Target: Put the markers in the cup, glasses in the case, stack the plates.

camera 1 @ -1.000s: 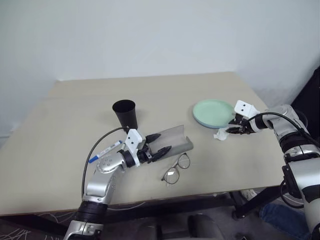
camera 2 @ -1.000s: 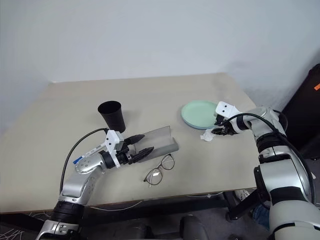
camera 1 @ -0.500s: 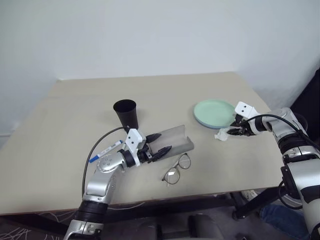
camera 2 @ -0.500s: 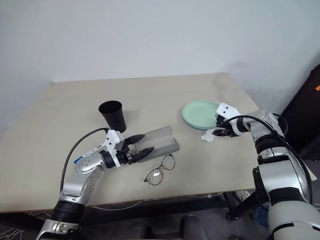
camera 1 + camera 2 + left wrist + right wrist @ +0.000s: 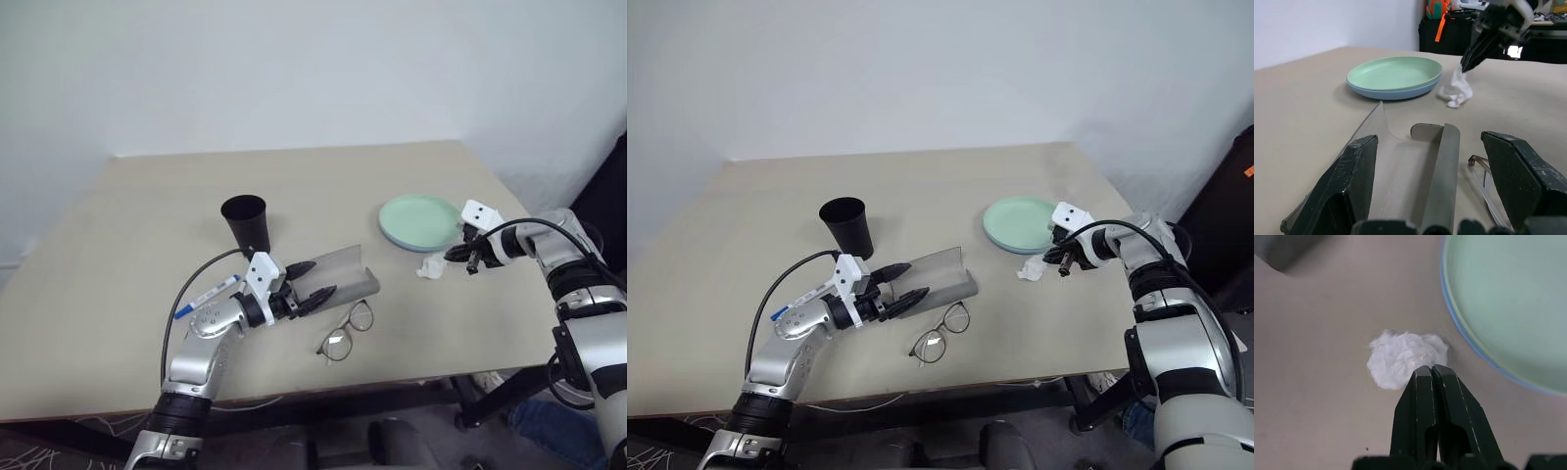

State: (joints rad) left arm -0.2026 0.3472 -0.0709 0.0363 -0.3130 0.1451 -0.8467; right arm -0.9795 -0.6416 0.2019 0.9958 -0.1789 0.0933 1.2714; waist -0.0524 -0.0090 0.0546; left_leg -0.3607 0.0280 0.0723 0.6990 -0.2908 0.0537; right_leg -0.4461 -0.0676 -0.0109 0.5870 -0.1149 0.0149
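While our left gripper (image 5: 312, 280) hung with fingers spread wide over the open grey case (image 5: 343, 274), our right gripper (image 5: 1432, 373) had its fingers pressed together on the top of the crumpled tissue (image 5: 1405, 357) beside the stacked plates (image 5: 419, 221) — mint green on light blue. The glasses (image 5: 347, 331) lay near the case, the black cup (image 5: 246, 223) behind it — a marker (image 5: 208, 295) rested by our left forearm.

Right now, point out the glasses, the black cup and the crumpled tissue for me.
glasses (image 5: 347, 331), left eye view, on the bridge between the lenses.
black cup (image 5: 247, 225), left eye view, on its side wall.
crumpled tissue (image 5: 1403, 357), right wrist view, on its middle.
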